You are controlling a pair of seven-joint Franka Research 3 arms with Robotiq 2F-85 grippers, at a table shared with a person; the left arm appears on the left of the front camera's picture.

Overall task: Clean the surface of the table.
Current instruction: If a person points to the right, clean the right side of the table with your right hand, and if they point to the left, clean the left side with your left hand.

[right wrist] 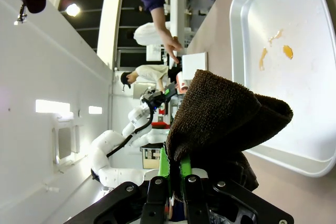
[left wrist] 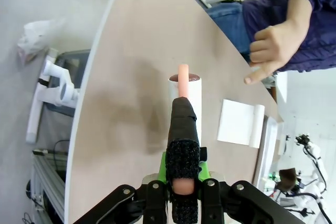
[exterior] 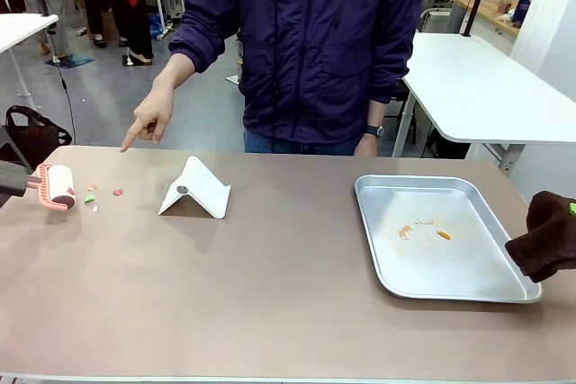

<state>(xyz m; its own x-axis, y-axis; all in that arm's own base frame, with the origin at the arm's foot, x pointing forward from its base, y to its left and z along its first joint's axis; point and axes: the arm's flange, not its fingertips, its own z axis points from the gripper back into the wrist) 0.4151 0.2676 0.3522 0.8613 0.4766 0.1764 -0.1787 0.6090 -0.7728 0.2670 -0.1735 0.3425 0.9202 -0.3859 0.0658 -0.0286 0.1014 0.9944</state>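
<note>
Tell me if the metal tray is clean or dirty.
Dirty: the metal tray has orange smears near its middle.

On view were one worktop (exterior: 288, 303), one lint roller (exterior: 56, 186), one white folded stand (exterior: 196, 188), one metal tray (exterior: 468, 267), three orange smears (exterior: 405, 232), one brown cloth (exterior: 547, 236) and about four small scraps (exterior: 90, 198).

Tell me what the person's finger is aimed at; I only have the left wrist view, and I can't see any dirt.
Observer: Small coloured scraps on the table, between the lint roller in your left gripper and the white stand.
Operator: Any other mess?
Observer: Orange smears inside the metal tray, on the robot's right side.
Operator: Is the right arm free?
Observer: No. The right gripper is shut on a brown cloth at the tray's edge.
</note>
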